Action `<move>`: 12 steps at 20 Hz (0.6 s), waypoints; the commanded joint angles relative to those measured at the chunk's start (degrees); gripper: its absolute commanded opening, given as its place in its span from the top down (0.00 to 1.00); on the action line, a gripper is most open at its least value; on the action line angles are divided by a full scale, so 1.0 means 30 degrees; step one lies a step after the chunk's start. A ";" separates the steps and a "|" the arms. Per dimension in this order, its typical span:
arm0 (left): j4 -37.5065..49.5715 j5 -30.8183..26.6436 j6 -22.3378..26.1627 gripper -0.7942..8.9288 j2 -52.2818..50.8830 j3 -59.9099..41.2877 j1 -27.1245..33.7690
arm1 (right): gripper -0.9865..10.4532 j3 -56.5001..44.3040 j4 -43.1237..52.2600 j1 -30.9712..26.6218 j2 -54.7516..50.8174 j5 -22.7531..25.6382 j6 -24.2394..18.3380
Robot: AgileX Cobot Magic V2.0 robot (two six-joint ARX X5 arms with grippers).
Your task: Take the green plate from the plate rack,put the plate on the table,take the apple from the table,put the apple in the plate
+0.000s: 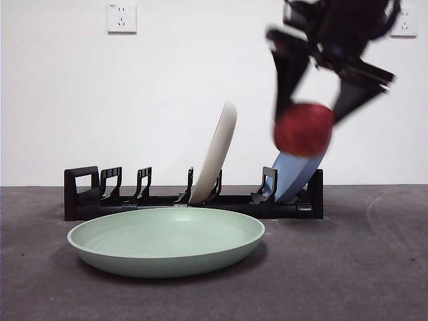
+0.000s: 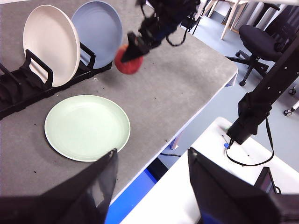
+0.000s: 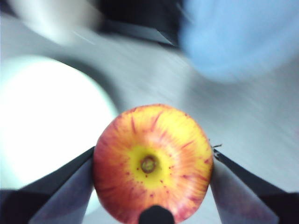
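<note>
The pale green plate (image 1: 166,239) lies flat on the dark grey table (image 1: 361,267) in front of the black plate rack (image 1: 87,194); it also shows in the left wrist view (image 2: 87,127) and, blurred, in the right wrist view (image 3: 42,116). My right gripper (image 1: 314,107) is shut on the red apple (image 1: 303,129) and holds it high in the air, to the right of the green plate and in front of the rack's right end. The apple fills the right wrist view (image 3: 153,162) between the jaws. My left gripper (image 2: 152,163) is open and empty, off past the table's edge.
A cream-white plate (image 1: 215,155) stands in the rack's middle and a blue plate (image 1: 294,172) at its right end. In the left wrist view the table edge (image 2: 187,126) drops to a white surface (image 2: 187,205), and an office chair (image 2: 261,42) stands beyond.
</note>
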 commanded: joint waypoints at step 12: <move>0.0080 -0.0051 -0.0328 0.66 -0.0095 -0.0051 0.0036 | 0.92 0.0721 0.3555 0.7519 0.1297 0.2004 0.0372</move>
